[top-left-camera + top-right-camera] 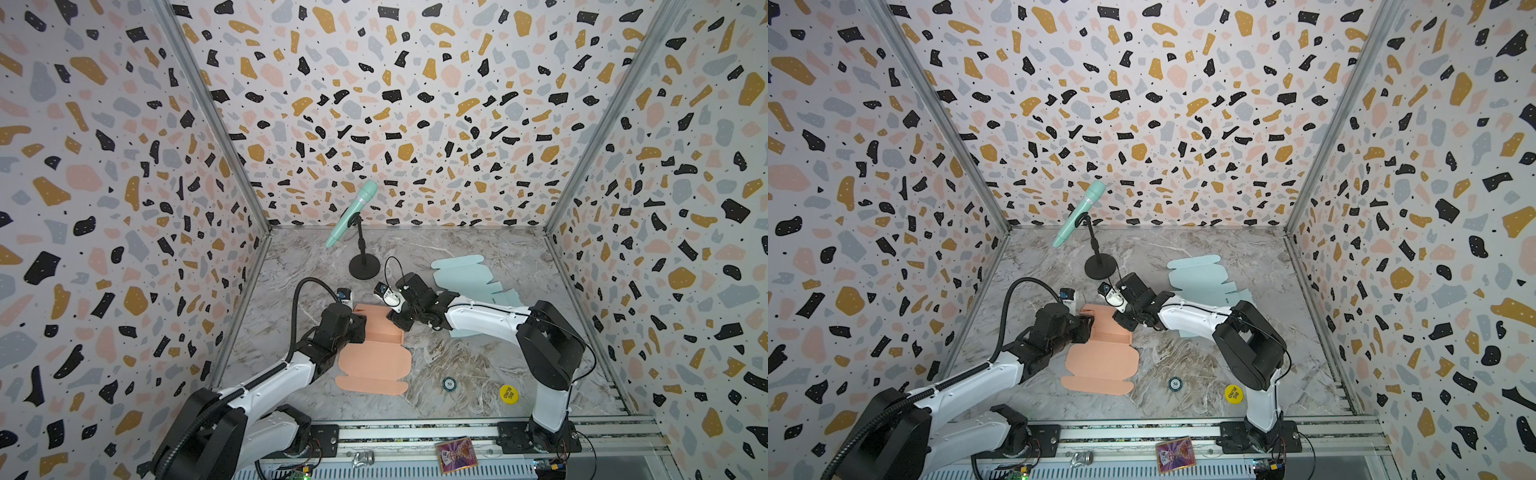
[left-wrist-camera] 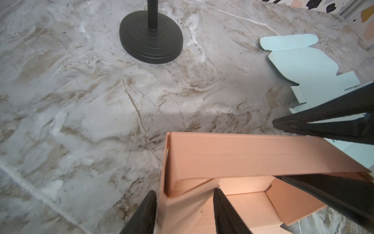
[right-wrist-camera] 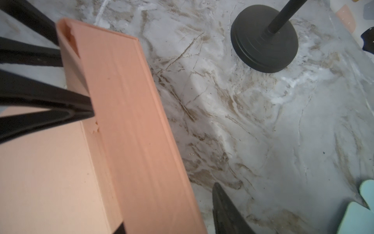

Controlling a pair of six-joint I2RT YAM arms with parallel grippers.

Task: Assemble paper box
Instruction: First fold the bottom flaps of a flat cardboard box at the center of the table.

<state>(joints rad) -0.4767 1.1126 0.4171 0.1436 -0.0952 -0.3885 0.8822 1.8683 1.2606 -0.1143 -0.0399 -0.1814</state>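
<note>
A salmon-pink paper box point(image 1: 380, 332) point(image 1: 1106, 332) stands partly folded mid-table, its walls raised and its lid panel point(image 1: 374, 368) lying flat toward the front. At the box's left end my left gripper point(image 1: 360, 322) point(image 2: 184, 200) is open, with one finger outside and one inside the folded side wall. My right gripper point(image 1: 395, 321) point(image 3: 170, 210) is open at the right end, astride the long far wall point(image 3: 129, 113). Its outer finger stands clear of the cardboard. Neither gripper lifts the box.
A black microphone stand point(image 1: 364, 266) with a mint microphone point(image 1: 351, 212) stands just behind the box. A flat pale-blue box blank point(image 1: 465, 276) lies under the right arm. A poker chip point(image 1: 449, 383) and a yellow disc point(image 1: 508, 393) lie at the front right. Patterned walls enclose three sides.
</note>
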